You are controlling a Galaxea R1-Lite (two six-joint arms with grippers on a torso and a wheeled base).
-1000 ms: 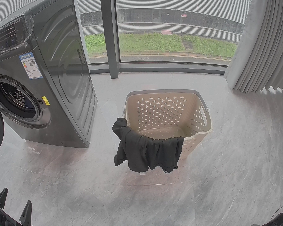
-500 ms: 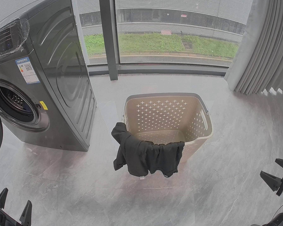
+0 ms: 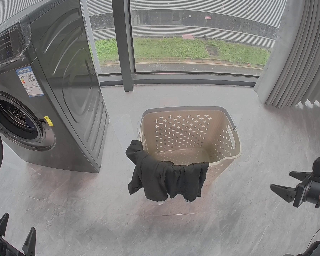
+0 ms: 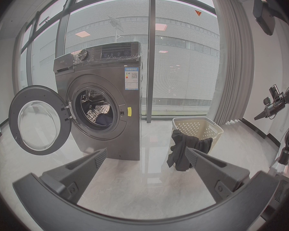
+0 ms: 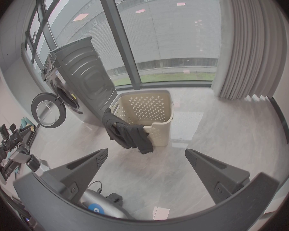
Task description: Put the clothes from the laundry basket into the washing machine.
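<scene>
Laundry waits on a grey floor point(image 3: 96, 210): a dark garment point(image 3: 165, 176) lies draped over the near rim of the laundry basket point(image 3: 234, 134). Most of it hangs down the outside wall on the robot's side, and a bunched end rides up at the corner closest to the washing machine point(image 3: 71, 75). Its long axis runs along that rim, side to side across the robot's front, with the loose hems pointing down to the floor (a small white tag point(image 3: 161, 202) shows at the lowest edge). The rest of the basket looks bare. The machine stands to the robot's left, its round door point(image 4: 38, 121) swung wide and something dark lying inside the drum point(image 4: 94, 108). The right hand point(image 3: 283, 182) hovers off to the right of the basket, well apart from the cloth, fingers spread and empty. The left hand point(image 3: 18, 223) sits low at the robot's left, also spread and holding nothing. The step in hand appears to be the reach for the garment. It would likely go best with a pinch on the thick fold atop the rim rather than on a dangling hem, fingers set across the rim line. A lift straight up should follow, high enough that the trailing ends clear the basket without tipping it.
</scene>
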